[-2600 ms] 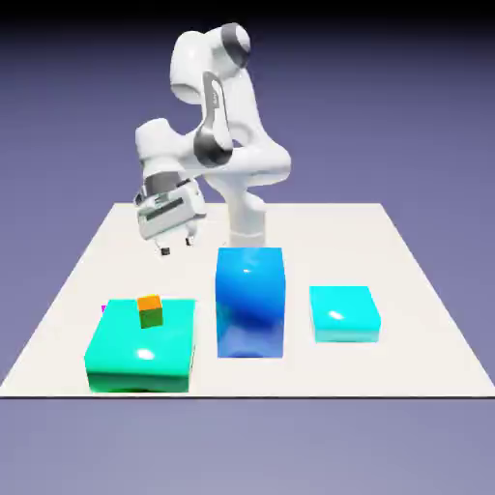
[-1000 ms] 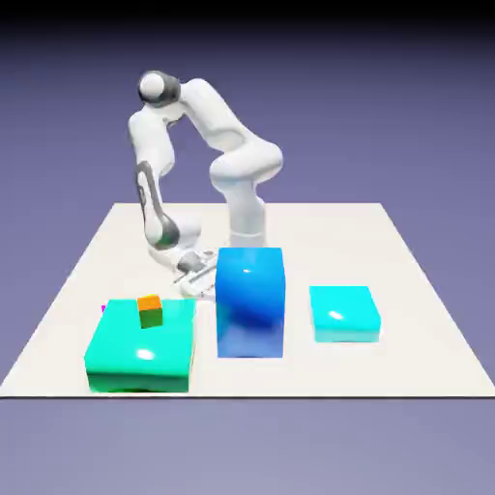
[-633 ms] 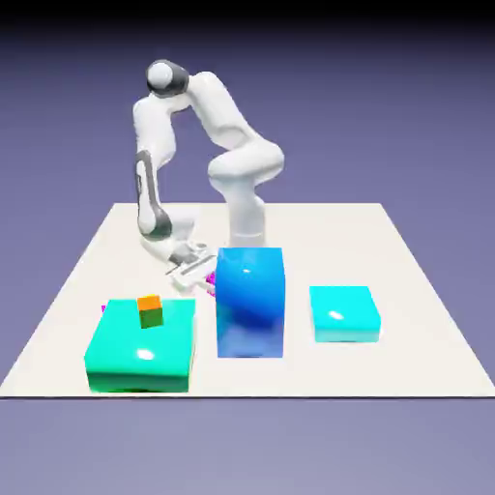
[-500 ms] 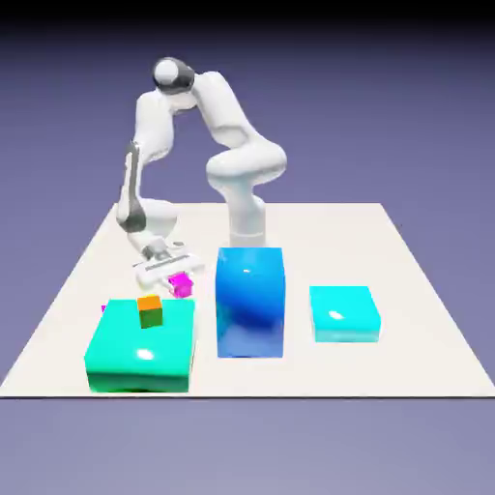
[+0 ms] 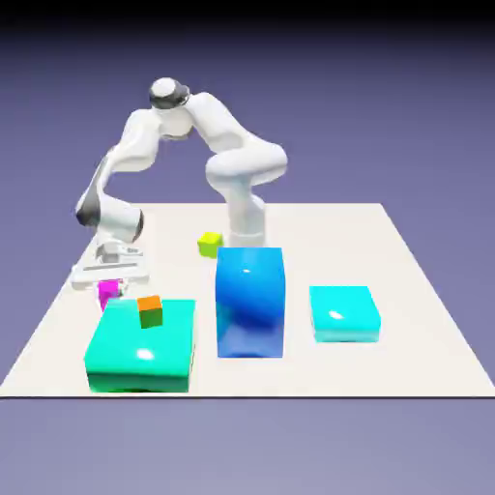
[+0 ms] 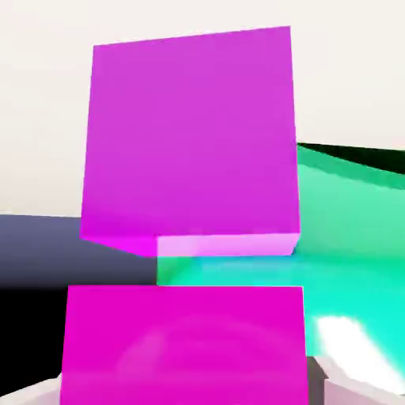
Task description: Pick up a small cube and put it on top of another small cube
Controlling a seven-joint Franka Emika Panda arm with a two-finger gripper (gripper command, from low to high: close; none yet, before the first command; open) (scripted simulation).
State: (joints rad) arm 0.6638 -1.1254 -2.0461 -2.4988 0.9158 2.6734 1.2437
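Magenta small cube (image 6: pixel 183 348) sits gripped in the claw (image 5: pixel 107 281); lower it squarely onto the second magenta cube (image 6: pixel 190 134), edges aligned, before releasing.

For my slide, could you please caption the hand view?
Hand holding a magenta cube just short of a second magenta cube.

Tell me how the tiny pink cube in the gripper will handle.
The small cube looks rigid and flat-faced, so it likely sits square in the gripper and won't roll. Its smooth, shiny sides might slip under a loose grip. Being tiny, it is probably light.
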